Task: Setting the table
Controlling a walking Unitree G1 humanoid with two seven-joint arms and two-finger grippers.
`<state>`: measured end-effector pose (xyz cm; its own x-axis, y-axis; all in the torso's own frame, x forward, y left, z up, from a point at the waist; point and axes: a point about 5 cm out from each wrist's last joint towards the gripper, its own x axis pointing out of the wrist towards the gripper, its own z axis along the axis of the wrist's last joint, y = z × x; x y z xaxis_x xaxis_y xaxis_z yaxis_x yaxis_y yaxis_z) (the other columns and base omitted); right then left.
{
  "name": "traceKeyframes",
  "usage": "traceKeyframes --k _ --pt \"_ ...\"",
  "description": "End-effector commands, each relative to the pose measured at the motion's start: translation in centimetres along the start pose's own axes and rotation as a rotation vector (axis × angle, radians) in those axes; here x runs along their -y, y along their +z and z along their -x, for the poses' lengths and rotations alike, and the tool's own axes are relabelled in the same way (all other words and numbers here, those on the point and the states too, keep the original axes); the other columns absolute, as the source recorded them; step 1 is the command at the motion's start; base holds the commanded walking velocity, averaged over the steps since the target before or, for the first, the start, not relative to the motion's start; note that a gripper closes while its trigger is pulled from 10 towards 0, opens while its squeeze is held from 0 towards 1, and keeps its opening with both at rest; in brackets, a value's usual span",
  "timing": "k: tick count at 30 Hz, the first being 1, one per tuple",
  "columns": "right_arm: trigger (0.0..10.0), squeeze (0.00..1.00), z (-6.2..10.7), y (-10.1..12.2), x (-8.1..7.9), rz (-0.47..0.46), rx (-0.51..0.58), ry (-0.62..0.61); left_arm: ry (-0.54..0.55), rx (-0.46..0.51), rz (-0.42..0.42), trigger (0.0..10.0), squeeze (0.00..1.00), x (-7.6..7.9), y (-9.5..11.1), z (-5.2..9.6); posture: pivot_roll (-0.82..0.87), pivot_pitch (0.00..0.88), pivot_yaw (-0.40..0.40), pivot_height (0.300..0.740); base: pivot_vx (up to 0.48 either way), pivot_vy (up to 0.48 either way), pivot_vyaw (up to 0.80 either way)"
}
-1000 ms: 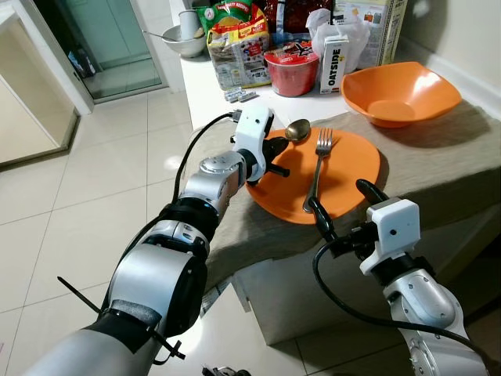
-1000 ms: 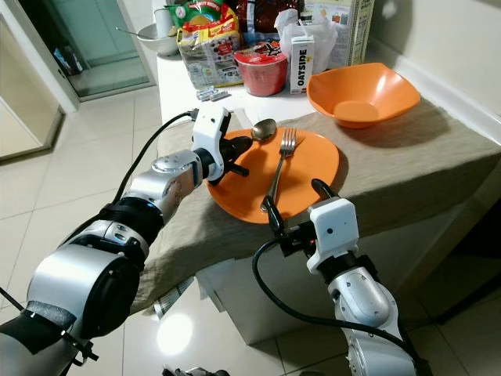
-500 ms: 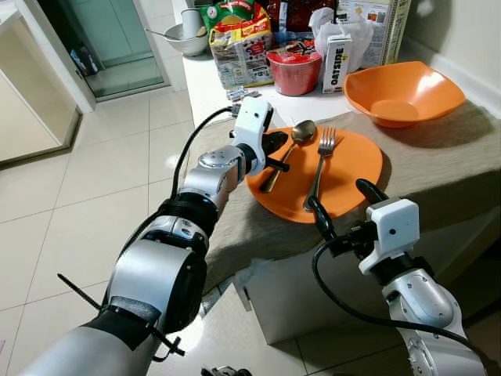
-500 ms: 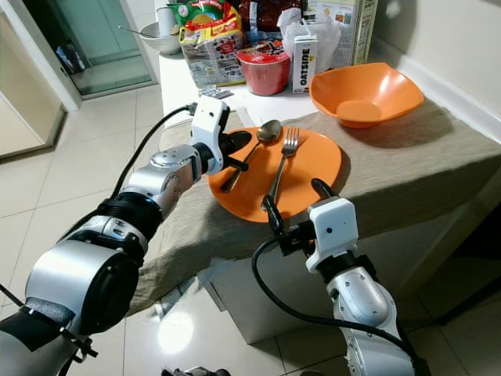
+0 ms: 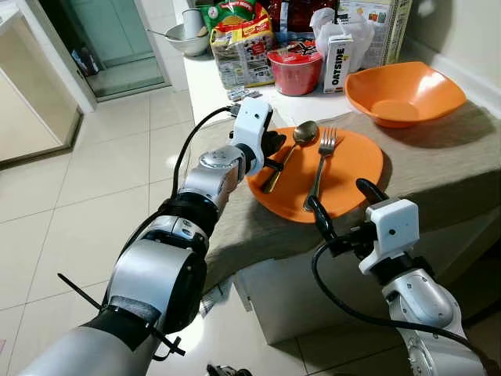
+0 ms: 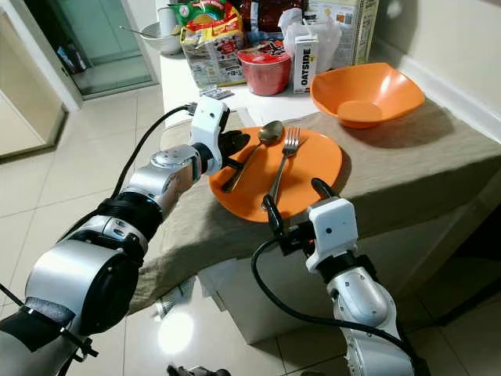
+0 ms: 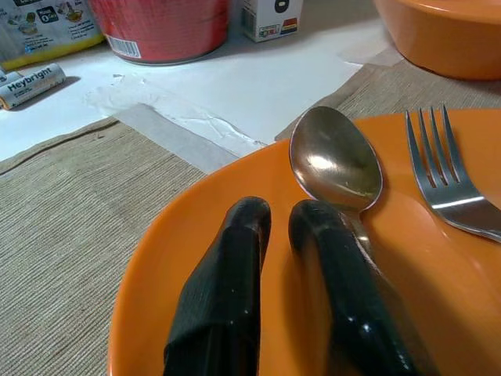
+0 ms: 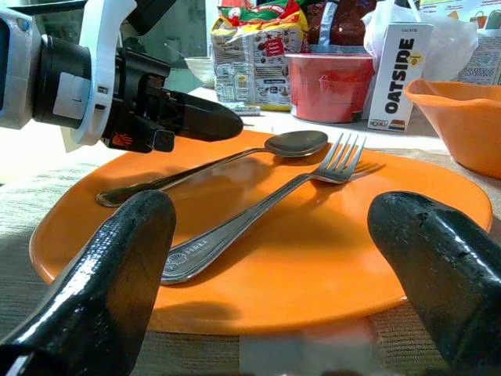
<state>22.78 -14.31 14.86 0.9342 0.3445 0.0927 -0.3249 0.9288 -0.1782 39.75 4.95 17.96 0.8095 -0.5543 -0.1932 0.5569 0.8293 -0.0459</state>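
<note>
An orange plate (image 5: 348,178) lies on a grey-brown cloth (image 5: 438,157) at the table's near edge. On it lie a spoon (image 5: 300,133) and a fork (image 5: 320,160), side by side, their heads pointing away from me. My left gripper (image 5: 272,149) hovers over the plate's left rim, shut, its fingertips (image 7: 250,215) just above the spoon's handle and holding nothing. The spoon's bowl (image 7: 335,160) lies just past them. My right gripper (image 5: 342,205) is wide open at the plate's near rim, level with the fork's (image 8: 258,215) handle end, apart from it.
An orange bowl (image 5: 403,90) sits on the cloth at the back right. Behind the plate stand a red cup (image 5: 293,72), an Oatside carton (image 5: 337,63), snack bags (image 5: 241,43) and a metal bowl (image 5: 188,39). Tiled floor (image 5: 94,180) lies to the left.
The spoon, a second ago held up at the left gripper, now lies flat on the plate beside the fork. The left gripper let go of it. The right arm has stayed put.
</note>
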Motion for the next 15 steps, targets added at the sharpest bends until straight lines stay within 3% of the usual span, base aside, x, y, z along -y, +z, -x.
traceKeyframes --k 1,15 --pt "10.0 0.0 -0.27 -0.01 -0.18 -0.001 0.002 0.012 0.015 -0.01 -0.014 10.0 1.0 -0.5 -0.05 0.18 -0.27 0.019 0.167 0.74 0.0 0.0 0.0" --pt "10.0 0.0 -0.35 -0.01 -0.25 -0.002 0.003 0.013 -0.052 -0.011 0.015 10.0 1.0 0.47 -0.03 -0.02 -0.27 0.023 0.166 0.74 0.0 0.0 0.0"
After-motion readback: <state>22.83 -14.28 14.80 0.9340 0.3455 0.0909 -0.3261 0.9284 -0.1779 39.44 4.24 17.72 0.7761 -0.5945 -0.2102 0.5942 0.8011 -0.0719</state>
